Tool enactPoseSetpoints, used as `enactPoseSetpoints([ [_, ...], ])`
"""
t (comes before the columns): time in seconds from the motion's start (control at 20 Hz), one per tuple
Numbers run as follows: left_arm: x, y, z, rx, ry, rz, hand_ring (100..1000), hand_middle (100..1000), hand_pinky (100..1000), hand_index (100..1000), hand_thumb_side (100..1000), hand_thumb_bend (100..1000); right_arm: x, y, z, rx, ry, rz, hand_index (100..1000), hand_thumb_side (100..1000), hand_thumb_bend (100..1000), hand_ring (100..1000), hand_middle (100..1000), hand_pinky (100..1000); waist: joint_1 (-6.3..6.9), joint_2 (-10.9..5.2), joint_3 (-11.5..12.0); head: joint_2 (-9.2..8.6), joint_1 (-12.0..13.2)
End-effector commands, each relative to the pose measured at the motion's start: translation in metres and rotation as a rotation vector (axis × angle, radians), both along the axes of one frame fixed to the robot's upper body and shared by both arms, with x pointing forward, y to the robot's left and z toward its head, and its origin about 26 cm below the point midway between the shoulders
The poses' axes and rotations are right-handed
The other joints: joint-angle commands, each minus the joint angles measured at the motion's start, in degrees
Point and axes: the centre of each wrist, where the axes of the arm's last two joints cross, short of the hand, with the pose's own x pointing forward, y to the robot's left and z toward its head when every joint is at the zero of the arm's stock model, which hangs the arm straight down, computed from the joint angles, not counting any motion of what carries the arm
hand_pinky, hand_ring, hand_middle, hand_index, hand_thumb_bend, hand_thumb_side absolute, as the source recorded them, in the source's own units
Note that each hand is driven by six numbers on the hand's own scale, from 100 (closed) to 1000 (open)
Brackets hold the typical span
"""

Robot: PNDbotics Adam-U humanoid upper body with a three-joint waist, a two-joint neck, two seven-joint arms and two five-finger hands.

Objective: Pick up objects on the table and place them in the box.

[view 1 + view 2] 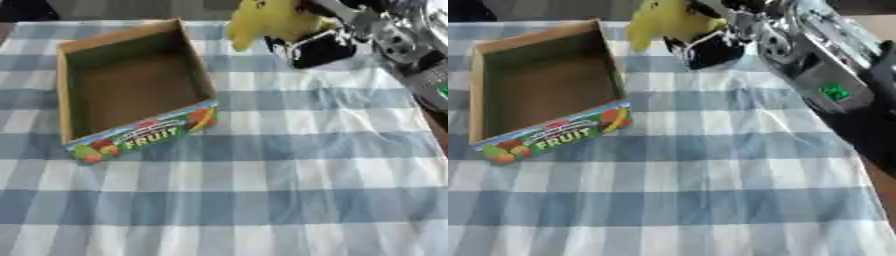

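Beside box (131, 85), hand (710, 47) gripping yellow object (667, 20)

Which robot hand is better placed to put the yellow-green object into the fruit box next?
The right. The right robot hand already holds the yellow-green object above the table, just beyond the open cardboard box, which looks empty. The left robot hand shows in neither view.

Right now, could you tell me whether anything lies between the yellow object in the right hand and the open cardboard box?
Nothing visible does. The right hand holds the yellow object just right of the open cardboard box; only bare checked cloth lies between them.
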Motion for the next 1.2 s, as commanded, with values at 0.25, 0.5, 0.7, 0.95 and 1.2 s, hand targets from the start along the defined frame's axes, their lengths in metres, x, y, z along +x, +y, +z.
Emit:
enactPoseSetpoints([
  [0.25,-0.002,0.000,0.009,0.021,-0.029,-0.025,644,628,664,893,713,100,0.042,0.037,0.011,-0.006,-0.035,0.019,516,267,100,598,212,792,-0.40,-1.46,1.3,-0.19,-2.3],
  [0.5,-0.002,-0.002,0.009,0.023,-0.026,-0.037,644,629,660,892,712,100,0.071,0.066,0.010,0.026,-0.106,0.038,519,268,100,576,213,782,-0.34,-1.36,1.5,0.28,-3.5],
  [0.7,-0.001,-0.005,0.010,0.024,-0.030,-0.057,644,629,659,892,714,100,0.094,0.092,0.000,0.015,-0.137,0.036,530,292,100,575,226,791,-0.60,-1.21,2.4,0.33,-4.4],
  [0.95,0.001,-0.010,0.015,0.025,-0.044,-0.094,645,628,659,892,713,100,0.129,0.122,-0.028,-0.044,-0.148,-0.009,528,300,100,579,227,799,-1.05,-0.84,4.2,0.07,-5.3],
  [1.2,0.001,-0.012,0.017,0.033,-0.047,-0.115,646,629,659,892,716,100,0.155,0.134,-0.068,-0.061,-0.088,-0.053,525,300,100,587,235,795,-2.04,-0.80,5.1,-0.40,-5.1],
])
